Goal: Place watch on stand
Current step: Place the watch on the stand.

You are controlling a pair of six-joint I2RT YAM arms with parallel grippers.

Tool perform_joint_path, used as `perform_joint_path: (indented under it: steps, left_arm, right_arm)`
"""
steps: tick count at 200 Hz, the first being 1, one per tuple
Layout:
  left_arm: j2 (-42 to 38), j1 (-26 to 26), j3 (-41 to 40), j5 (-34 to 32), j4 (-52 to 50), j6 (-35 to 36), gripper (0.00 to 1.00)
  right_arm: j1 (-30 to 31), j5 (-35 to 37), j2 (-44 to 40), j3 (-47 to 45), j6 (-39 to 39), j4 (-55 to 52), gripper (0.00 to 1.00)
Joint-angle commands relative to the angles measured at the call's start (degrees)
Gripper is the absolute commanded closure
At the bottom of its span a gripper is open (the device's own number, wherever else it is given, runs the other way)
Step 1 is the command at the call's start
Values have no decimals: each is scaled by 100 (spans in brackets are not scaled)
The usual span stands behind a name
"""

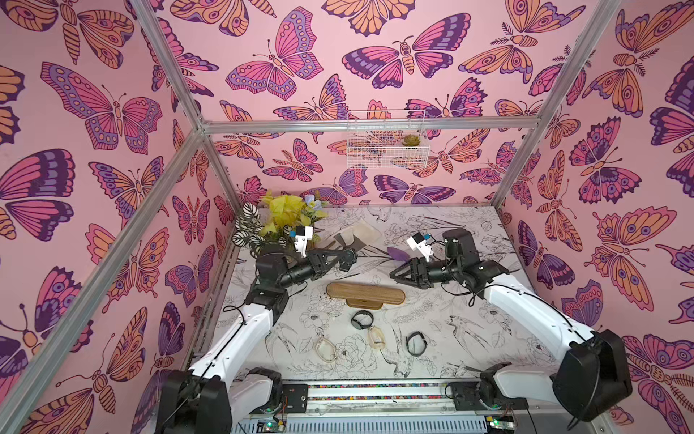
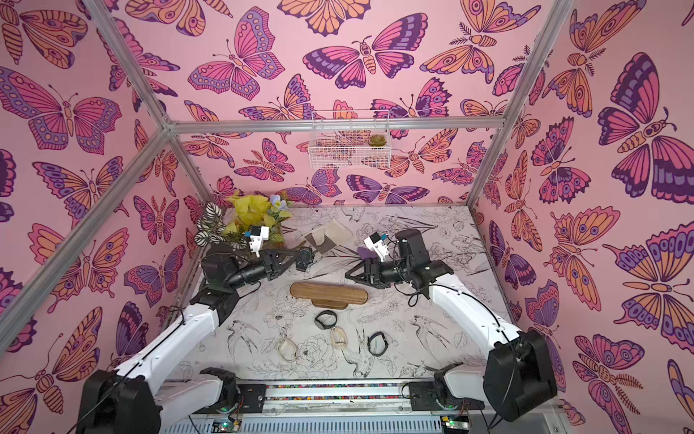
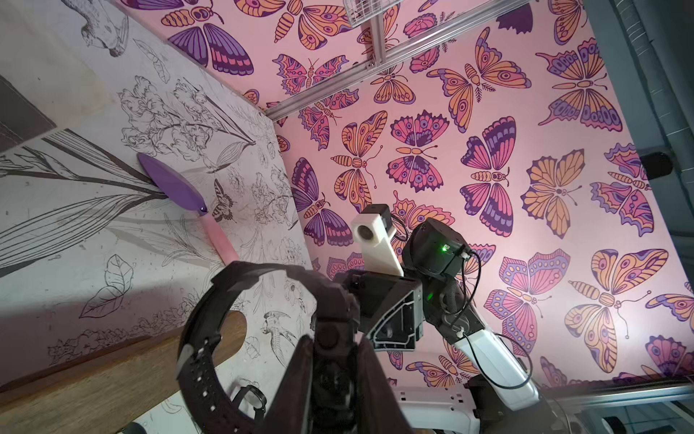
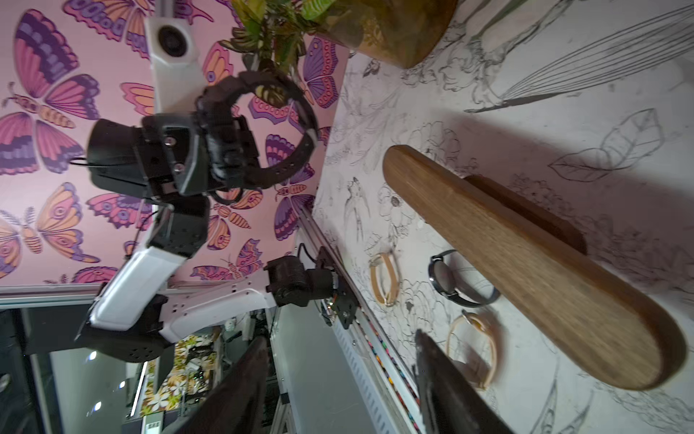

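The left gripper (image 1: 343, 260) is clamped on the case of a black watch (image 3: 199, 368). The watch is raised off the table (image 1: 469, 338), its strap loop hanging free, just beyond the stand (image 1: 366, 293). The right gripper (image 1: 393, 276) faces it with its jaws well apart and holds nothing. The stand sits on the table between the two arms, and other watches (image 1: 362, 320) lie in front of it.

Smooth grained wooden stand (image 1: 365, 294), matt black watch (image 3: 197, 366), perhaps rubber, dull metal frame (image 1: 281, 126)
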Motion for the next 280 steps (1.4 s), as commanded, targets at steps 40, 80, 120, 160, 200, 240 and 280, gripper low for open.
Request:
perform_joint_path:
  steps: [40, 80, 120, 160, 200, 240, 280]
  left_arm:
    - [-412, 275, -605, -317, -1449, 912, 87]
    - [-334, 555, -877, -389, -1414, 1058, 88]
    - [97, 841, -1050, -248, -1037, 921, 90]
    - [210, 1060, -1104, -294, -913, 950, 90]
    - [424, 1083, -1136, -300, -737, 899, 90]
    - [619, 1083, -1251, -322, -468, 854, 90]
    - [993, 1087, -1303, -156, 101, 625, 90]
  right_arm:
    - [303, 1878, 636, 462, -1328, -1913, 45]
    - [389, 2211, 592, 436, -1420, -1949, 47]
    - [388, 2665, 628, 491, -1571, -2175, 49]
    - [395, 2997, 710, 450, -1626, -2254, 49]
    - [407, 3007, 879, 384, -1519, -2115, 50]
    - [499, 3129, 1027, 381, -1493, -2117, 51]
    - [581, 3174, 1049, 286, -1449, -2132, 51]
